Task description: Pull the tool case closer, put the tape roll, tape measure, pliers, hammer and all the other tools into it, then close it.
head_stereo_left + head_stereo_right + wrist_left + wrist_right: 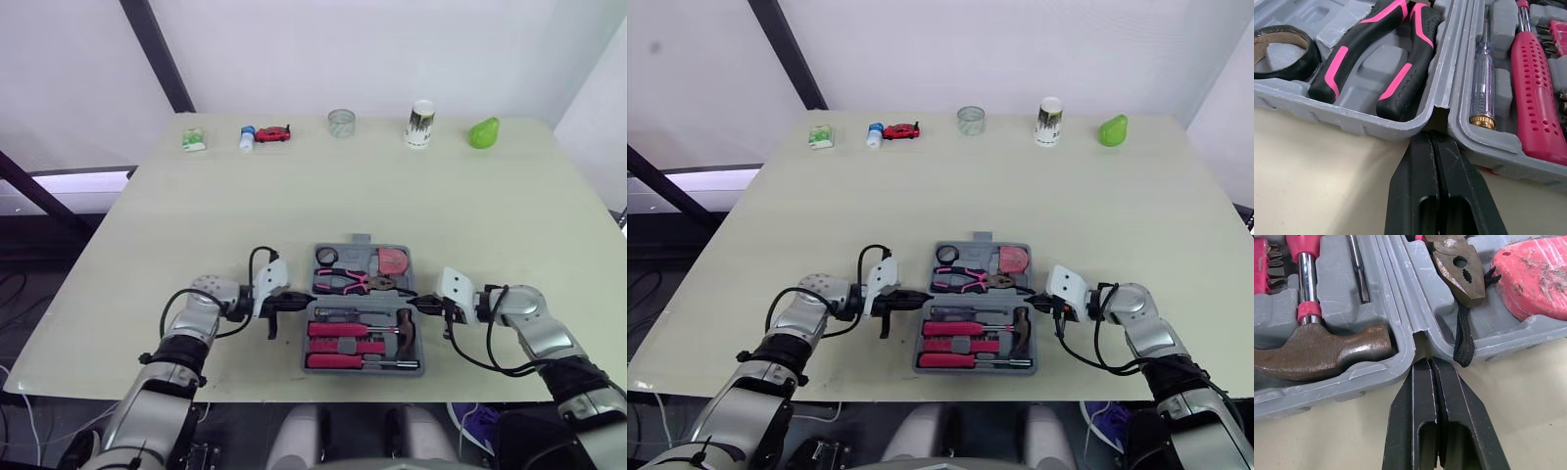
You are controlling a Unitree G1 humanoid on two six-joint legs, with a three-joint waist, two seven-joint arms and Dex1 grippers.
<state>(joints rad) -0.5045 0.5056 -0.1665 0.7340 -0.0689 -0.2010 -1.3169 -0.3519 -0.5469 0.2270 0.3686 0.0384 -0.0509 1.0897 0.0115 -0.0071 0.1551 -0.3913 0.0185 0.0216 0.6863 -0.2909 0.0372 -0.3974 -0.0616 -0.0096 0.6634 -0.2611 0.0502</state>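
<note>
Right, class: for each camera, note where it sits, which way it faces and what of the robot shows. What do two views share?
Eye views: on the head, facing forward and down at the table and open case; left gripper and right gripper show at its sides.
Left wrist view: on the left wrist, facing along its shut gripper at the case's hinge, pliers and tape roll.
Right wrist view: on the right wrist, along its shut gripper at the hinge, hammer and tape measure.
Shared: both wrist views show the pliers.

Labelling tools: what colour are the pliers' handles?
Pliers: black with pink stripes; left wrist view.
</note>
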